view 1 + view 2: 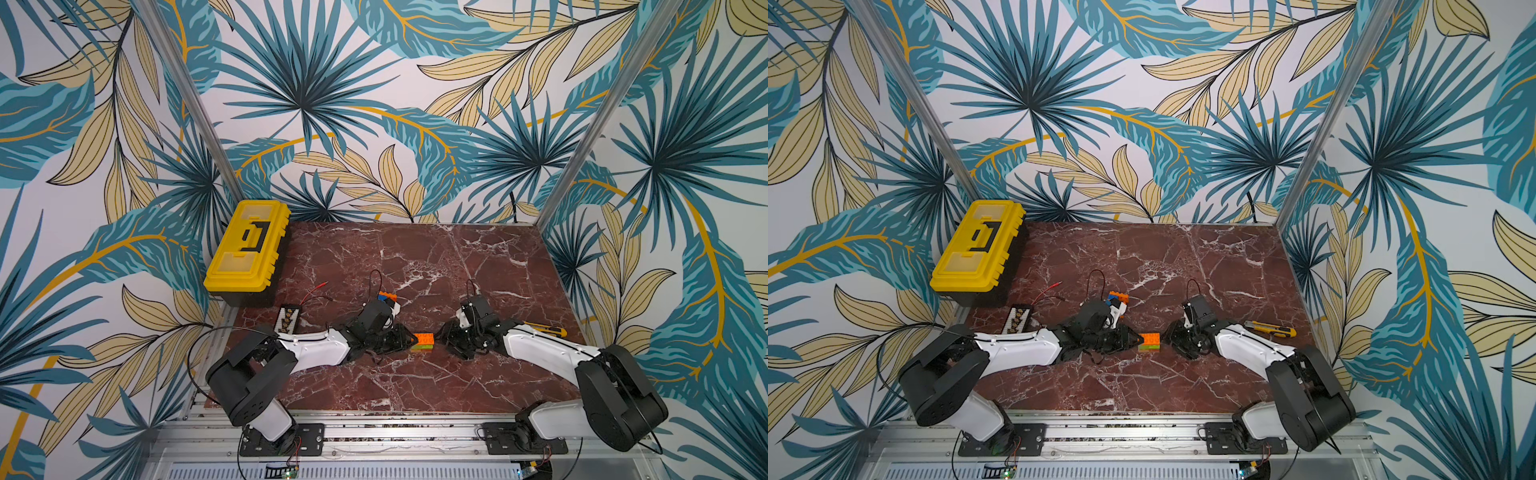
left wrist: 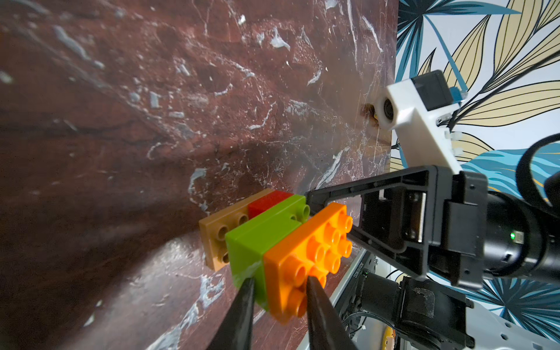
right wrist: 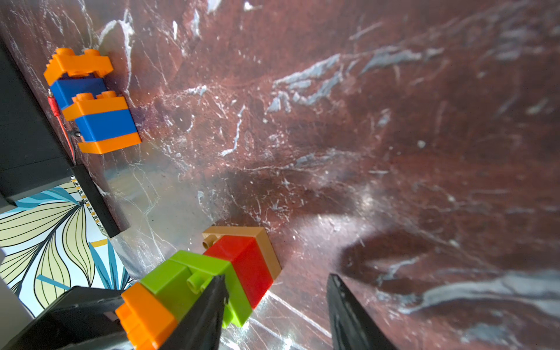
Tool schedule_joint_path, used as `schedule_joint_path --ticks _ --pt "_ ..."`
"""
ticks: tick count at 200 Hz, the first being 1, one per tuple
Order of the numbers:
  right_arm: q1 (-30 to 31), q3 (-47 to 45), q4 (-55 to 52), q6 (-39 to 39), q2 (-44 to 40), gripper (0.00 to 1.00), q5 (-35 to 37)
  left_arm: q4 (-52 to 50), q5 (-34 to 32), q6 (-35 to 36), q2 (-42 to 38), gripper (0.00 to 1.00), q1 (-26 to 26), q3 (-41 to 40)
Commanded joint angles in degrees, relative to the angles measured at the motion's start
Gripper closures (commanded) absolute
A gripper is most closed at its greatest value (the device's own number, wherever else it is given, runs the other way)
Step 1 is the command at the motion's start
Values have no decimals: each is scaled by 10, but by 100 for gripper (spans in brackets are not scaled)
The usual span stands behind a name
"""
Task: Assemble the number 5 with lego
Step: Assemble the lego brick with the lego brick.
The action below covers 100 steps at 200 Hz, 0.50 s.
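Left end effector (image 2: 278, 280) pinches the lego stack (image 1: 422, 341) by its flat sides; looks light, stiff, slick. Right end effector (image 1: 439, 336), at 3 o'clock, gapes empty.

The far half of the worktop (image 1: 436, 257) lies open, as does the strip along its near edge. A toolbox (image 1: 245, 245) fills the far left corner. A wired board (image 1: 287, 318) and a brick stack (image 1: 386, 297) crowd the left side, and a knife (image 1: 546, 329) lies by the right edge. The left end effector (image 1: 413, 340), brick block (image 1: 423, 341) and right end effector (image 1: 441, 333) bar the middle.
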Motion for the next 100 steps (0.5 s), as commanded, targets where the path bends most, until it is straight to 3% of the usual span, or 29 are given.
schedule_joint_path --ticks 1,55,100 --pt "1 -23 -36 -6 11 44 26 -78 -26 12 16 69 -1 -1" --pt "-3 -12 -77 -14 -46 41 74 -111 -29 33 -7 68 5 35" --pt "-21 -11 -109 -35 -90 38 102 -123 -14 49 -16 58 15 65"
